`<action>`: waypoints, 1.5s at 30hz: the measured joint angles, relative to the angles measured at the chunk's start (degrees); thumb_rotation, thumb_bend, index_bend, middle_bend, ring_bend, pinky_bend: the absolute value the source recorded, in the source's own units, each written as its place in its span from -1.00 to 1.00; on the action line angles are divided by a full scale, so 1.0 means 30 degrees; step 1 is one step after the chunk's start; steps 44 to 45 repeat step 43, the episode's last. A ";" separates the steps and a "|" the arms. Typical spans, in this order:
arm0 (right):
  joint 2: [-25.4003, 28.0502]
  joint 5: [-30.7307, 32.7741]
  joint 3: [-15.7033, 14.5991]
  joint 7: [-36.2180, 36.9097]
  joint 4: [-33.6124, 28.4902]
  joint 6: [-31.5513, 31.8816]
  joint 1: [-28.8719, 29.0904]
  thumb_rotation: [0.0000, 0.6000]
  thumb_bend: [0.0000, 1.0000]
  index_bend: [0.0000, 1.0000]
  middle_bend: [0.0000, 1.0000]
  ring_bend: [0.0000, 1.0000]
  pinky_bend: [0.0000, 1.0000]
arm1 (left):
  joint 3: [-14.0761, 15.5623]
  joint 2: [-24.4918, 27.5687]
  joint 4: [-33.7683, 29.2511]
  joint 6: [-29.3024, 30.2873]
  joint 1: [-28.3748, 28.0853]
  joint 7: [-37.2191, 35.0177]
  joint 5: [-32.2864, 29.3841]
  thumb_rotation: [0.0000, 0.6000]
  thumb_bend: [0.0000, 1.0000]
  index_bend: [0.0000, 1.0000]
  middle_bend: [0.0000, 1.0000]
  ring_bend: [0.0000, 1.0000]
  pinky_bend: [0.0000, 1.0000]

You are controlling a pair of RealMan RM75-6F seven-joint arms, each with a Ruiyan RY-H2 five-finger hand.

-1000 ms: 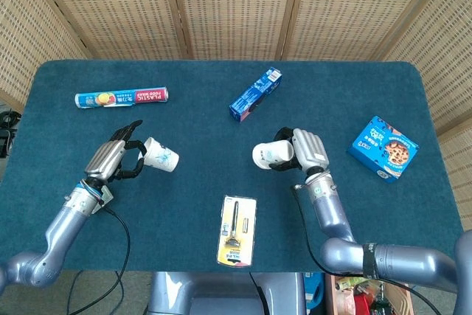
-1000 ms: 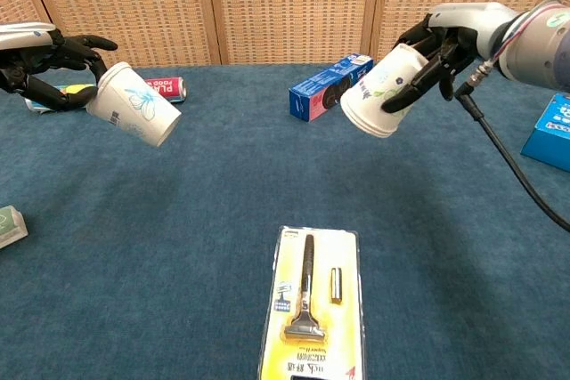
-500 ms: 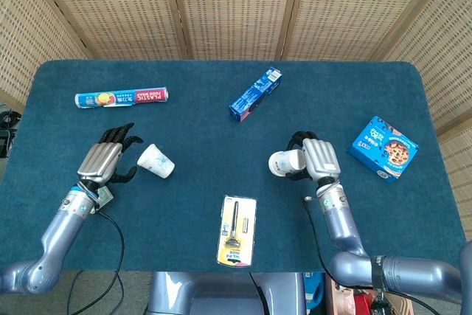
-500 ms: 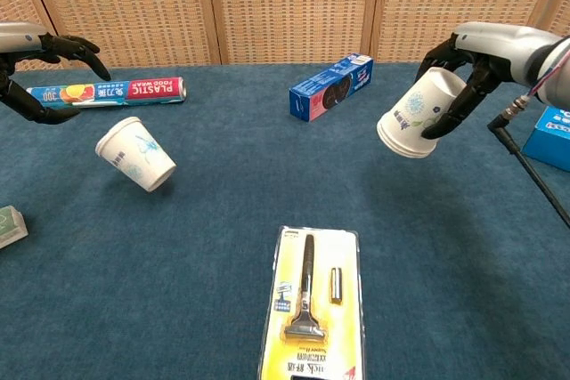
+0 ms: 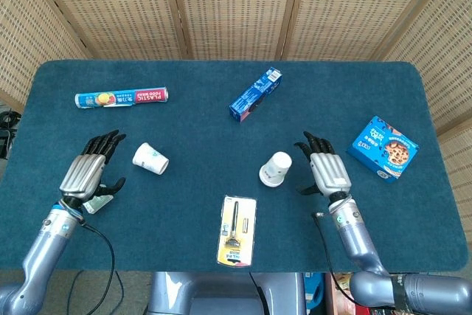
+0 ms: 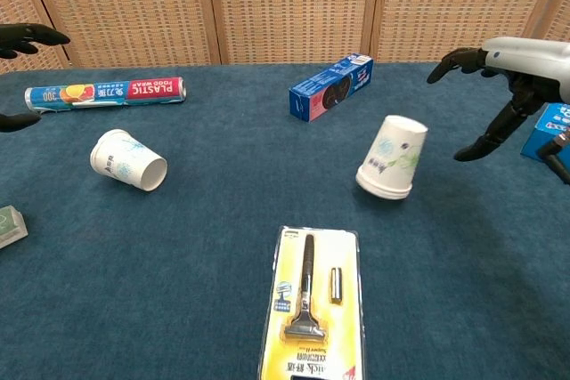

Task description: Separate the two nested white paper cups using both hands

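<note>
Metal-grey left hand [image 5: 87, 173]: hanging spread near the worktop's left edge, fingers apart, gripping nothing; only dark fingertips [image 6: 31, 35] are showing in the chest view.
Right hand [image 5: 327, 169]: hanging open with fingers splayed, gripping nothing, just right of one cup without touching it.
Left paper cup [image 5: 150, 159]: lying on its side on the worktop, a little right of the left hand, base facing the robot's side in the chest view [image 6: 128, 160].
Right paper cup [image 5: 276, 170]: sitting mouth-down and tilting, well apart from the other cup; whether its whole rim is meeting the cloth, cannot tell [image 6: 392, 156].
Worktop [image 5: 199, 204]: carrying everything on a dark teal cloth.
Razor pack [image 5: 237, 230]: lying flat near the front edge, between the hands.
Sandwich cookie box [image 5: 256, 94]: lying diagonally, behind the cups.
Plastic wrap roll [image 5: 122, 98]: lying at back left.
Cookie box [image 5: 383, 147]: lying right of the right hand.
</note>
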 measured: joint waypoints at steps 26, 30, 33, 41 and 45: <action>0.0456 -1.4691 -0.5793 0.0622 0.2387 0.8243 -0.7849 1.00 -0.76 -0.67 -1.00 -1.00 -1.00 | 0.5165 0.0433 0.1901 0.8398 0.8215 0.0647 0.9804 1.00 -0.27 -1.00 -1.00 -1.00 -1.00; 0.0525 -1.4866 -0.5649 0.1550 0.3196 0.8342 -0.8494 1.00 -0.76 -0.67 -1.00 -1.00 -1.00 | 0.5273 0.0297 0.2374 0.8709 0.8898 0.0581 1.0424 1.00 -0.27 -1.00 -1.00 -1.00 -1.00; 0.0542 -1.4749 -0.5413 0.1988 0.3769 0.7918 -0.8706 1.00 -0.76 -0.67 -1.00 -1.00 -1.00 | 0.5171 0.0203 0.2449 0.8667 0.9039 0.0825 1.0581 1.00 -0.27 -1.00 -1.00 -1.00 -1.00; 0.0299 -1.3210 -0.4164 0.2806 0.5206 0.6508 -0.9116 1.00 -0.76 -0.67 -1.00 -1.00 -1.00 | 0.4551 -0.0004 0.2623 0.8389 0.9313 0.1121 1.0630 1.00 -0.27 -1.00 -1.00 -1.00 -1.00; 0.0282 -1.3131 -0.3853 0.3014 0.5374 0.6578 -0.9250 1.00 -0.77 -0.67 -1.00 -1.00 -1.00 | 0.4386 -0.0047 0.2756 0.8326 0.9361 0.1025 1.0559 1.00 -0.27 -1.00 -1.00 -1.00 -1.00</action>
